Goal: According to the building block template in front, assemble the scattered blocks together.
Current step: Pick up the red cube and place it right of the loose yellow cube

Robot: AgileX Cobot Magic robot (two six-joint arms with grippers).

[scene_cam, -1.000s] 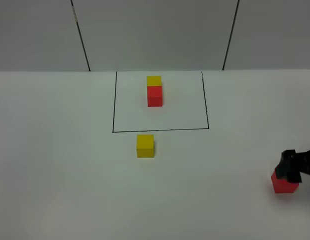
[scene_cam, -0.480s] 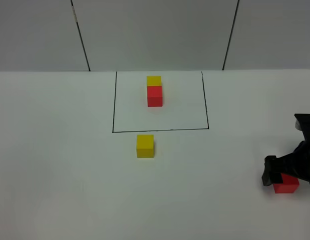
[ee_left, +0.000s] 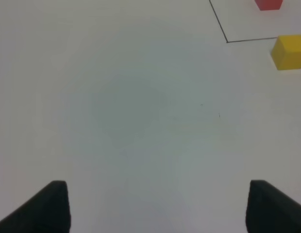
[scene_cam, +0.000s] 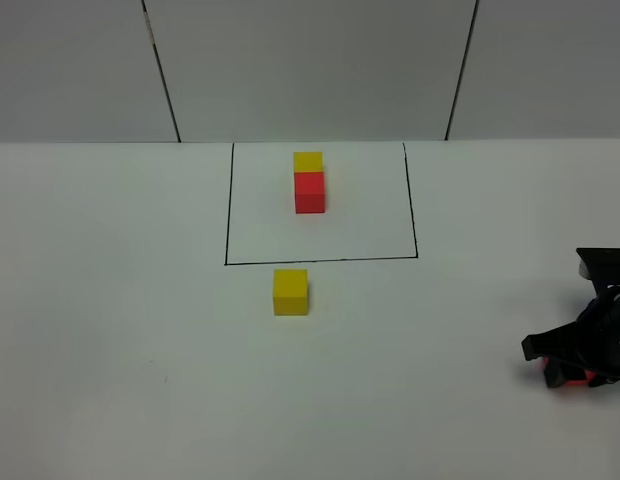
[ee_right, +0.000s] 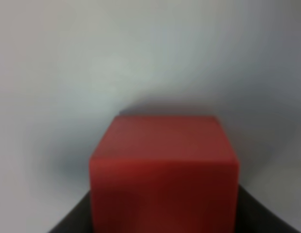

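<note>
The template's yellow cube point(scene_cam: 308, 161) and red cube point(scene_cam: 309, 192) sit joined inside the black-line rectangle point(scene_cam: 320, 260). The loose yellow cube point(scene_cam: 290, 291) rests just in front of that rectangle; the left wrist view shows the same yellow cube point(ee_left: 289, 52). At the far right the loose red cube point(scene_cam: 578, 380) is mostly covered by my right gripper point(scene_cam: 575, 366). In the right wrist view the red cube point(ee_right: 162, 165) fills the space between the dark fingers point(ee_right: 73, 224), which press on its sides. My left gripper point(ee_left: 158, 208) hangs open over bare table.
White table point(scene_cam: 140, 350) with a grey panelled wall behind. The left wrist view also catches the rectangle's corner line point(ee_left: 247, 40) and the template's red cube point(ee_left: 268, 4). The right arm enters at the table's right edge.
My right gripper has come down over the red cube, now hiding most of it, and its fingers have shut on the cube's sides. The left gripper and yellow cube have not moved.
</note>
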